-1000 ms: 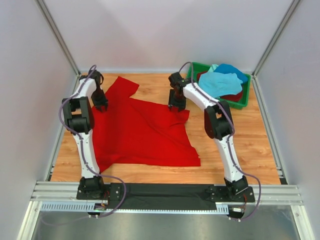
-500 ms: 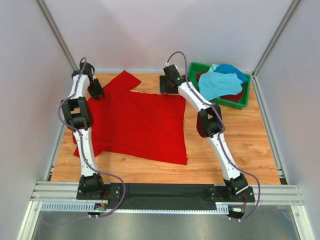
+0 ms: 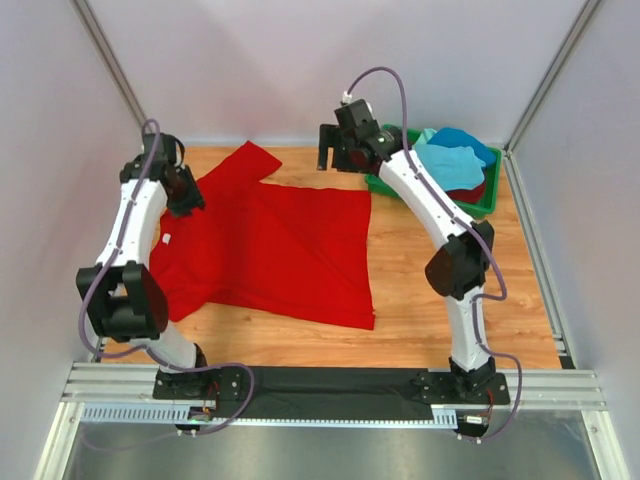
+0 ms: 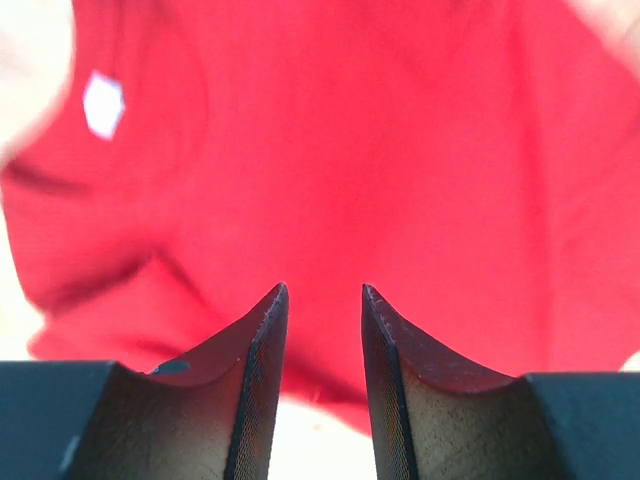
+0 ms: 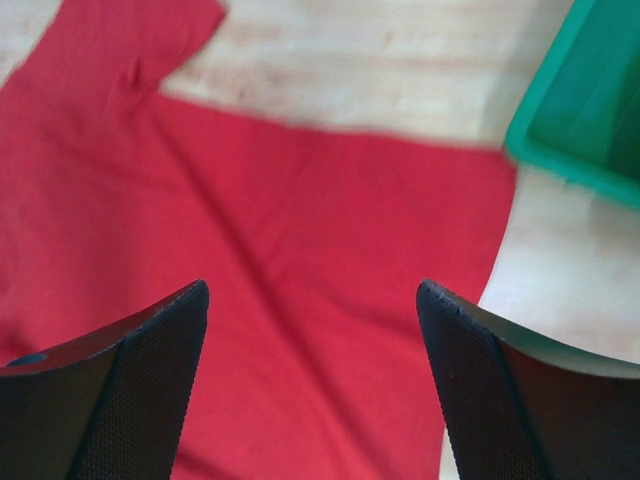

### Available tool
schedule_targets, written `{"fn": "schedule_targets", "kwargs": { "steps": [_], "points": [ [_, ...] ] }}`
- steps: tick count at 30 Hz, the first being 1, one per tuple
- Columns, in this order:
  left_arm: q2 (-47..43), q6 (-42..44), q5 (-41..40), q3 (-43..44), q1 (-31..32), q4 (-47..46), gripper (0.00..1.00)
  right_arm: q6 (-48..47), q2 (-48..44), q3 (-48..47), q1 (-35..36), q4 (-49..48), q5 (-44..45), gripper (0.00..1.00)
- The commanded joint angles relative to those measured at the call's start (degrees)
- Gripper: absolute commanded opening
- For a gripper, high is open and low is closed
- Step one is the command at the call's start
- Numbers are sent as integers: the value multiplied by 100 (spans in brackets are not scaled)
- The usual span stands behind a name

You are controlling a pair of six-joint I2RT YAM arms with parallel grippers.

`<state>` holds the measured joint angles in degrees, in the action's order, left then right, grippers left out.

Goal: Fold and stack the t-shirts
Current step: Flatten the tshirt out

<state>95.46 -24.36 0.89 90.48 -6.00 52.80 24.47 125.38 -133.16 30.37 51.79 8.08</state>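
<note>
- The right hand (image 5: 312,287) is spread wide and grips nothing. In its wrist view there is only cloth and bare wood between the two fingers.
- The left hand (image 4: 323,290) is parted by a narrow gap with nothing pinched in it. Red cloth shows through the gap, lying below the fingers rather than between them.
- Directly under both hands is the red t-shirt (image 3: 270,250), spread nearly flat on the worktop (image 3: 520,300).
- Its white neck label (image 3: 166,238) sits at the left and its straight hem at the right, so the long axis runs left to right across the worktop. One sleeve points to the far side and the other to the near left corner.
- In the top view the left hand hangs over the far-left shoulder, just beside the root of the far sleeve. The right hand is raised above the far-right hem corner, a little beyond the cloth's edge.
- Each arm is therefore nearer its own end of the far edge, and neither is near the near edge.
- As I judge it, both hands will next leave that far edge and move towards the arm bases, over the middle of the shirt.
- Further right, the green bin (image 3: 480,205) holds the other t-shirts: turquoise (image 3: 440,165), blue (image 3: 462,140) and dark red (image 3: 470,192). It lies just beside the right hand and touches the red shirt's far-right corner.
</note>
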Motion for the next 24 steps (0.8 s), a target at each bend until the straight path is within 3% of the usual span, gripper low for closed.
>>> {"fn": "schedule_targets", "kwargs": {
  "steps": [1,7,12,16,19,24],
  "points": [
    [-394,-244,-448,-1057,370,161,43,603,-347,885,399,1113,-69,87],
    [-783,-420,-449,-2051,881,126,43,690,-874,2196,935,1045,125,86],
    [-1029,-368,-475,-2183,978,187,42,936,-1165,3610,997,350,-289,72],
    [-1406,-306,-510,-2289,978,283,41,858,-1113,3982,1006,-10,-158,62],
    [-1626,-298,-510,-2394,978,328,40,796,-981,4122,988,-151,-35,47],
    [-1960,-289,-563,-2517,978,442,39,726,-683,4351,848,-301,220,42]
  ]
}}
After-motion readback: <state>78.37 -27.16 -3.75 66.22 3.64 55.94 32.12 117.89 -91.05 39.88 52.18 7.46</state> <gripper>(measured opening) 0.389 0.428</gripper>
